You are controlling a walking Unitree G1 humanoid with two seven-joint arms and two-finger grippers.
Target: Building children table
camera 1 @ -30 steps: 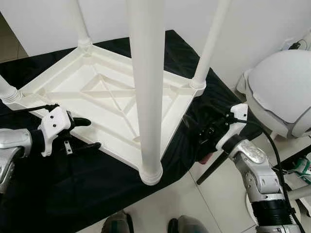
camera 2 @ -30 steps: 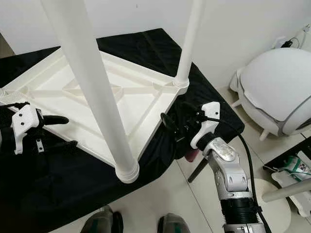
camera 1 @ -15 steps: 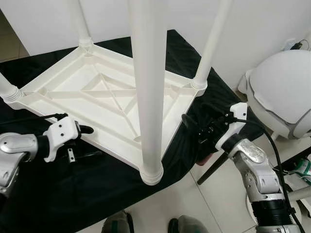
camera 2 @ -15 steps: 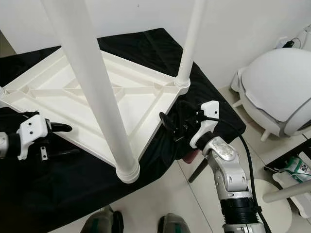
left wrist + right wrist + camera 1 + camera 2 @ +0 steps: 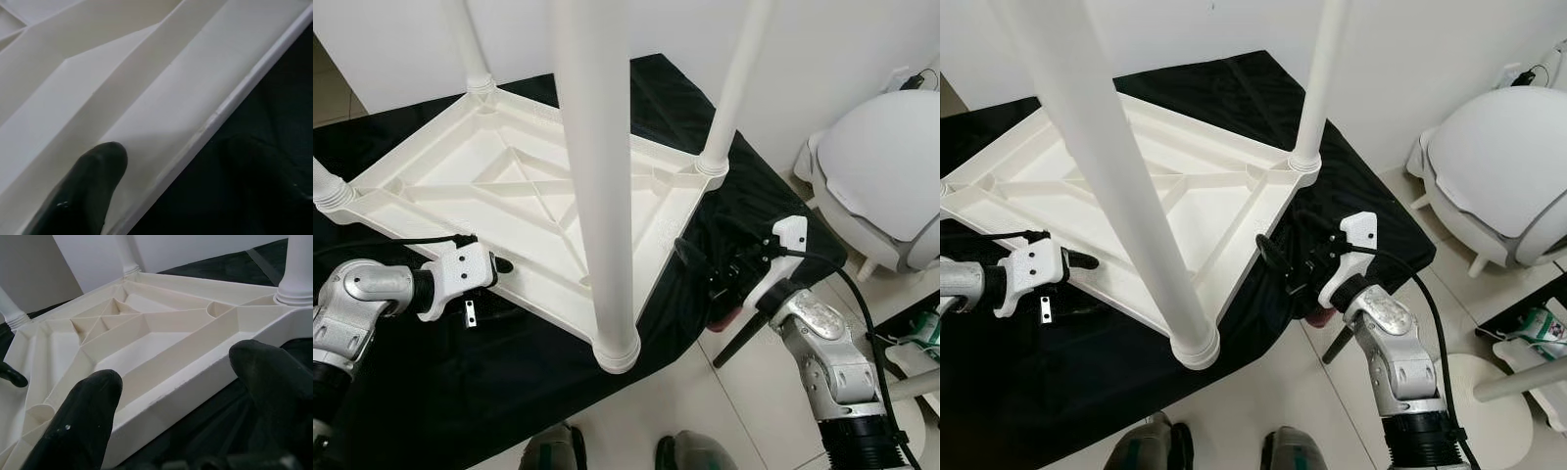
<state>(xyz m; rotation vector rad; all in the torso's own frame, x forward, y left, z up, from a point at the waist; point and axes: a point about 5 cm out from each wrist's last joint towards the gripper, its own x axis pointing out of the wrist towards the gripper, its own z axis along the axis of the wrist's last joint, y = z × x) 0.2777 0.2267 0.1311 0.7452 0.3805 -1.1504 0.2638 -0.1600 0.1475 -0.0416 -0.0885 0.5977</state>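
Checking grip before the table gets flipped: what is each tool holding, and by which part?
The left tool straddles the near rim of the upturned table, one finger inside; whether it grips cannot be told. The right tool is open beside the right rim, holding nothing.

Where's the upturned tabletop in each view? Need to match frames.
Left eye view: tabletop centre-left, ribbed underside up.
Right eye view: tabletop left of centre.
Left wrist view: tabletop close up, its rim running diagonally.
Right wrist view: tabletop across the middle, beyond the fingers.
Shared landmark: black cloth bordering the rim.
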